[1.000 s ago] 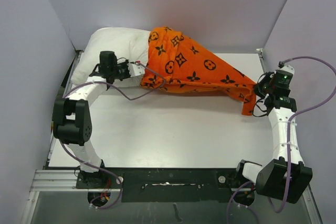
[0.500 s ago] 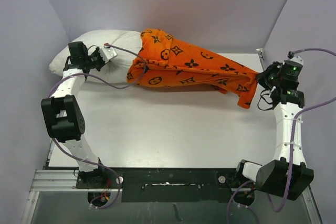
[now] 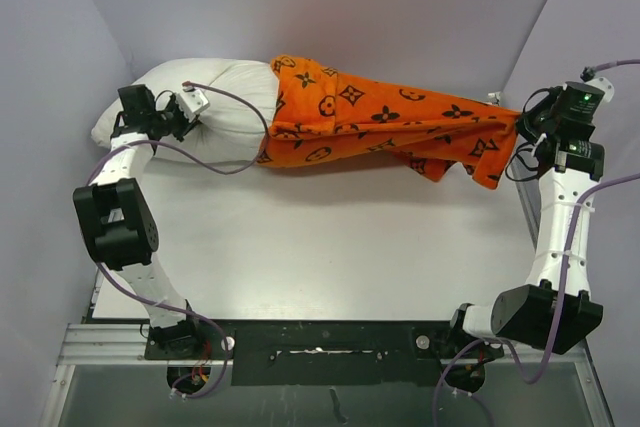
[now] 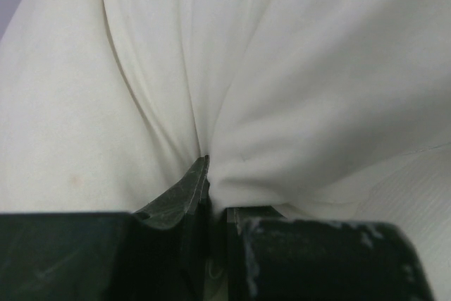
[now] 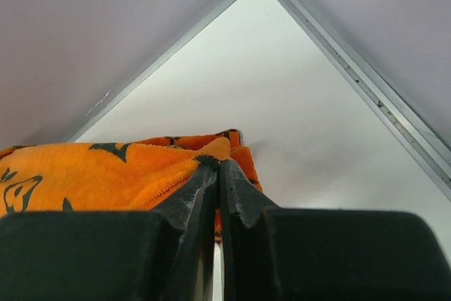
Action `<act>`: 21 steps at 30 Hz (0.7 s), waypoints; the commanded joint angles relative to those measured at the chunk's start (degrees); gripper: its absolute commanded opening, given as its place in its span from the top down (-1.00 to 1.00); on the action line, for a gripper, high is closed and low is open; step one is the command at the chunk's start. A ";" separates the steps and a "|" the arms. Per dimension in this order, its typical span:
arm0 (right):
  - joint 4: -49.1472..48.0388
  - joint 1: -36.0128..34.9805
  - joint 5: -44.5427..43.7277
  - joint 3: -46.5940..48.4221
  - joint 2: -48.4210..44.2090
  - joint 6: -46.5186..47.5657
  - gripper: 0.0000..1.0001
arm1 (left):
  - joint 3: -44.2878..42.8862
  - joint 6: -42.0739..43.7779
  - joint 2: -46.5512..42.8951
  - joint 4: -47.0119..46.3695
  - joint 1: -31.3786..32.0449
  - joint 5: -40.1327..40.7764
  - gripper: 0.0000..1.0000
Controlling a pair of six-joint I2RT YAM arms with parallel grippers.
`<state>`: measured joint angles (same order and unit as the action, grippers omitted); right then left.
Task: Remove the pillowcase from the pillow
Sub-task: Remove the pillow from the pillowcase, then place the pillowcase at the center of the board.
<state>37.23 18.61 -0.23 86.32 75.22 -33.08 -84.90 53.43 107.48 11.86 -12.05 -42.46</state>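
- Pillowcase (image 3: 380, 127): the orange cover with black motifs stretches across the upper middle of the overhead view. Its open mouth wraps the right part of the pillow (image 3: 215, 97), and its other end is drawn to a point at the upper right.
- Pillow: white and plump, bare at the upper left, lying along the back of the table (image 3: 330, 247).
- Left gripper (image 4: 210, 174): the jaws are pressed together on a fold of white pillow fabric, with creases fanning out from the pinch. This grip probably anchors the pillow so it cannot follow the cover.
- Right gripper (image 5: 218, 166): the jaws are clamped on the orange edge near the table's upper-right corner, apparently to draw the cover off lengthways.
- The grips sit at opposite ends, so the cloth between them looks taut.
- The cover looks roughly half off. Either pinch could slip if the plush binds on the pillow.
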 commanded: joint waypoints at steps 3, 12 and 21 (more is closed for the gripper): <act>-9.00 6.38 -23.60 4.76 -2.14 2.19 1.00 | -5.20 -0.20 6.61 -2.30 -11.78 29.56 1.00; -6.87 8.56 -22.85 11.21 -1.02 -3.21 1.00 | -11.05 -0.94 8.76 3.97 -9.33 31.50 1.00; -20.56 6.06 2.71 -14.88 -6.45 -7.73 1.00 | -6.62 -9.84 -6.79 17.62 10.55 19.15 1.00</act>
<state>25.65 26.63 -9.74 82.65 70.35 -38.09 -91.22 50.83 108.01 26.22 -10.07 -26.55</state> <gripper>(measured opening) 0.043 0.058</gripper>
